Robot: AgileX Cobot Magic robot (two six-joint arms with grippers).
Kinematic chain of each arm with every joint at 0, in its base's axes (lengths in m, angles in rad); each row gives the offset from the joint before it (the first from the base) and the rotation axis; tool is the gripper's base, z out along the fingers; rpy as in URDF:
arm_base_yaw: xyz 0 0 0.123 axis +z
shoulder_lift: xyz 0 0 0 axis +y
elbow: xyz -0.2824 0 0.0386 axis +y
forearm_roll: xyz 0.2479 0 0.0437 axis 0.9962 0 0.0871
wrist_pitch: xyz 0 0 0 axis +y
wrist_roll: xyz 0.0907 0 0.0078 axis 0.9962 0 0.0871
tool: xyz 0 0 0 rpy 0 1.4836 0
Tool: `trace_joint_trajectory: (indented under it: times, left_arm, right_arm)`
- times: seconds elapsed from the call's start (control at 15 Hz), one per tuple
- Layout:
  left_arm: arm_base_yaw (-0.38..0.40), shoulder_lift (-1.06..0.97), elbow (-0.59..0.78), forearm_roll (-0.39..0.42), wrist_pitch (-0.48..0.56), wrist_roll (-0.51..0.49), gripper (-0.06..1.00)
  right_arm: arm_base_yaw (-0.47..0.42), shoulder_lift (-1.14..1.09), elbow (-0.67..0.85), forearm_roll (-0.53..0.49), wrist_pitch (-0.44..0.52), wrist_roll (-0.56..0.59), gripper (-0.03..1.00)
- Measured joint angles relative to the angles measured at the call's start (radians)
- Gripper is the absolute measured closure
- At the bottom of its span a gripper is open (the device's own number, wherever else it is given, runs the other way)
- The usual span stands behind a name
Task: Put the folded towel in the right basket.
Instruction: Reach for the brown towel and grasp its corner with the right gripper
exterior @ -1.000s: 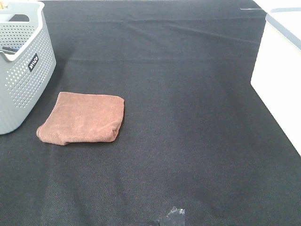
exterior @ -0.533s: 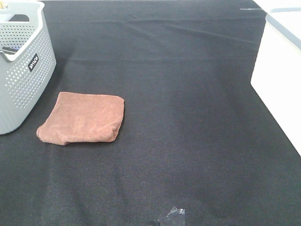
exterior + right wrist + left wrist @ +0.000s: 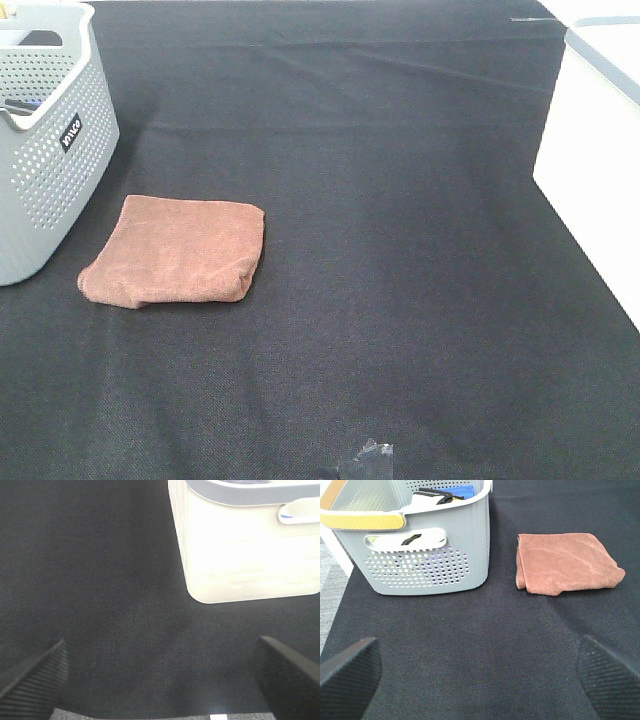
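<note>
A folded reddish-brown towel [image 3: 176, 251] lies flat on the black cloth at the left, beside the grey basket; it also shows in the left wrist view [image 3: 566, 562]. The white right basket [image 3: 592, 160] stands at the right edge and shows in the right wrist view [image 3: 250, 540]. My left gripper [image 3: 480, 675] is open and empty, well short of the towel. My right gripper [image 3: 160, 675] is open and empty, above bare cloth near the white basket. Neither gripper shows in the exterior high view.
A grey perforated basket [image 3: 45, 130] with a yellow-trimmed handle stands at the far left, holding some items [image 3: 442, 494]. A small piece of dark tape [image 3: 368, 458] lies near the front edge. The black cloth [image 3: 400, 250] covers the table.
</note>
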Motion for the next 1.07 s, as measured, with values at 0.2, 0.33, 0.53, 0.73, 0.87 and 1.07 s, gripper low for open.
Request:
trace_joint_trajectory:
  times: [0.2,0.33,0.53,0.73,0.87,1.07]
  left_arm:
    - [0.0,0.0,0.0,0.0,0.0,0.0,-0.05]
    - [0.0,0.0,0.0,0.0,0.0,0.0,-0.05]
    - [0.0,0.0,0.0,0.0,0.0,0.0,-0.05]
    - [0.0,0.0,0.0,0.0,0.0,0.0,-0.05]
    - [0.0,0.0,0.0,0.0,0.0,0.0,-0.05]
    - [0.0,0.0,0.0,0.0,0.0,0.0,-0.05]
  right_arm:
    - [0.0,0.0,0.0,0.0,0.0,0.0,0.0]
    - [0.0,0.0,0.0,0.0,0.0,0.0,0.0]
    - [0.0,0.0,0.0,0.0,0.0,0.0,0.0]
    - [0.0,0.0,0.0,0.0,0.0,0.0,0.0]
    - [0.0,0.0,0.0,0.0,0.0,0.0,0.0]
    - [0.0,0.0,0.0,0.0,0.0,0.0,0.0]
